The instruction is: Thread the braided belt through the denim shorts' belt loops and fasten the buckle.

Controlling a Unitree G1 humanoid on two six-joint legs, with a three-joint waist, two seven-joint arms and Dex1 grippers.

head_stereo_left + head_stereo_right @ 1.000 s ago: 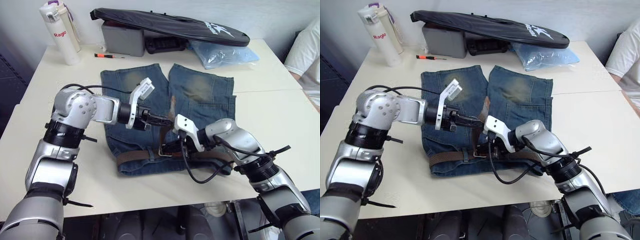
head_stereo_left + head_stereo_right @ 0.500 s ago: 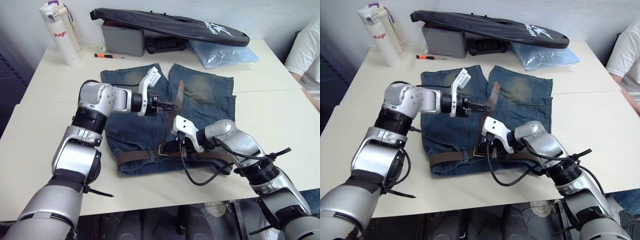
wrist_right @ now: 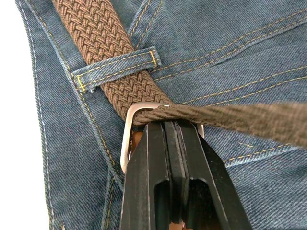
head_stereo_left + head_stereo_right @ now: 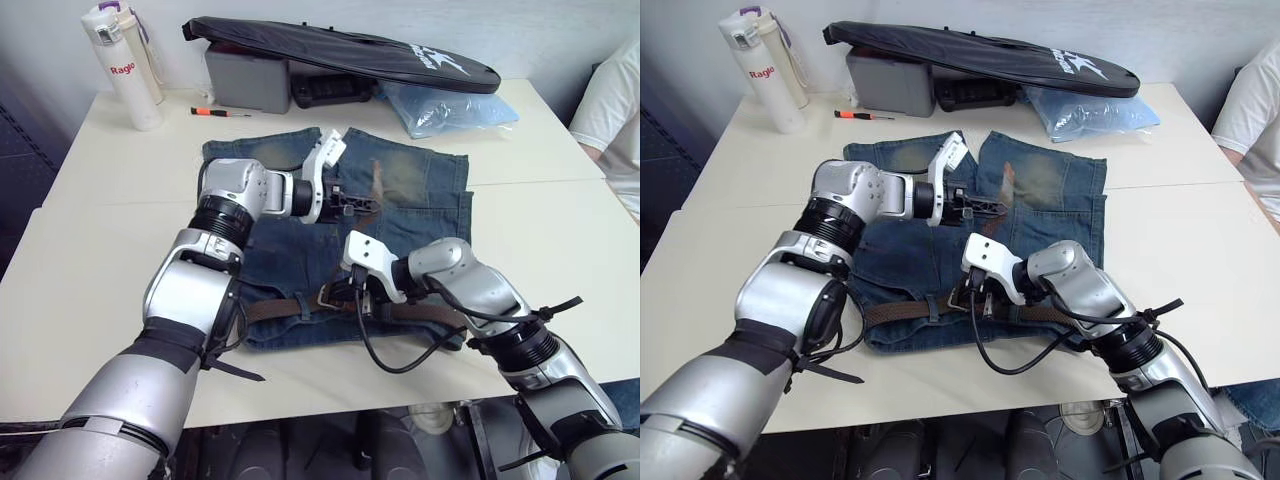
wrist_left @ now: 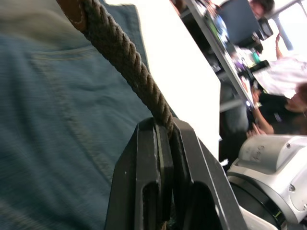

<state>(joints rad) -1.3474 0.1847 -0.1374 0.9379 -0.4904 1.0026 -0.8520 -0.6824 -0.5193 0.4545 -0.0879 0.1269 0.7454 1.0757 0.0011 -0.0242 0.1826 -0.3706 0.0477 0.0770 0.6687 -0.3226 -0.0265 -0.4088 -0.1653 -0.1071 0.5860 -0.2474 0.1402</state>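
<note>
**Belt drawn through the buckle, both grippers clamped**

The left gripper (image 5: pixel 160 143) has its fingers pinched tight on the braided belt (image 3: pixel 103 57), which rises out from between their tips and runs across the shorts (image 4: pixel 420 215) on the table (image 4: pixel 100 240). The right gripper (image 3: pixel 169 125) is closed on the buckle (image 3: pixel 128 139), its fingertips pressed against the metal frame. Just beyond those tips the belt passes under a belt loop (image 3: pixel 115 69) at the waistband.
</note>
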